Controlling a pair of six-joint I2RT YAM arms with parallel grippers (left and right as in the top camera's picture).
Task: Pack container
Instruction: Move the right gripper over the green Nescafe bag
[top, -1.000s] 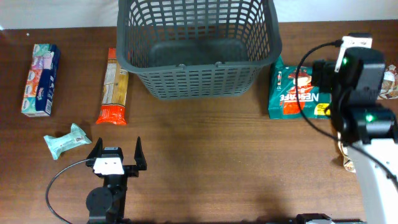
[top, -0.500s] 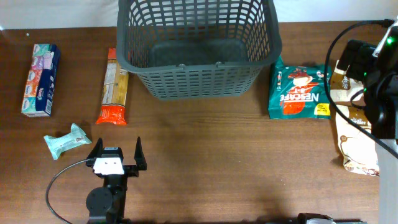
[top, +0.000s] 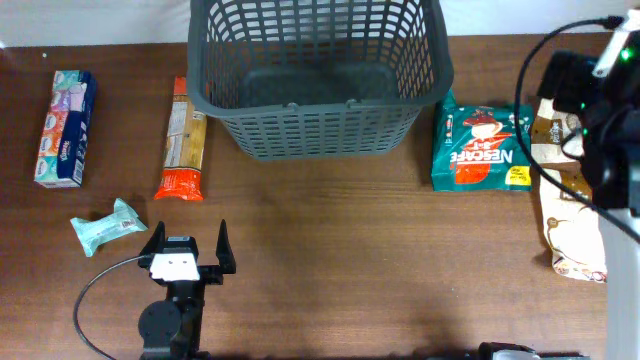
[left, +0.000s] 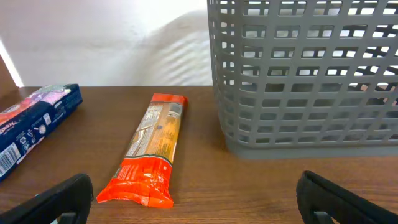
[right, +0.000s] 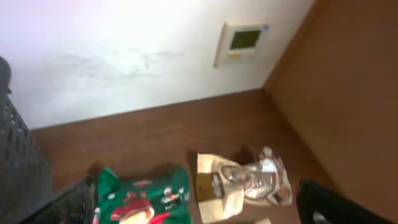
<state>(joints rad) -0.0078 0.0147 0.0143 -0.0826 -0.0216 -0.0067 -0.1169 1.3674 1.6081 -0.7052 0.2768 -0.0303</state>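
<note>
The container (top: 320, 104) is a large dark grey lattice basket at the table's back centre, with nothing in it; its slotted wall fills the right of the left wrist view (left: 305, 81). My left gripper (top: 188, 231) rests low near the front left, open and holding nothing, facing the basket (left: 196, 202). A long orange-red packet (left: 152, 149) lies ahead of it to the left. My right arm (top: 590, 110) hangs above the far right edge. Its gripper (right: 199, 208) is open over a green Nescafe packet (right: 146, 199) and a beige paper packet (right: 242, 180).
A blue tissue pack (top: 65, 128) lies far left, and a small mint-green packet (top: 108, 224) sits by the left gripper. The orange-red packet (top: 183, 140) lies left of the basket, the green packet (top: 480, 145) right of it. The beige packet (top: 570, 220) lies along the right edge.
My right arm has swung from over the green packet towards the back right edge, uncovering the beige packet. The left arm and all packets have stayed put.
</note>
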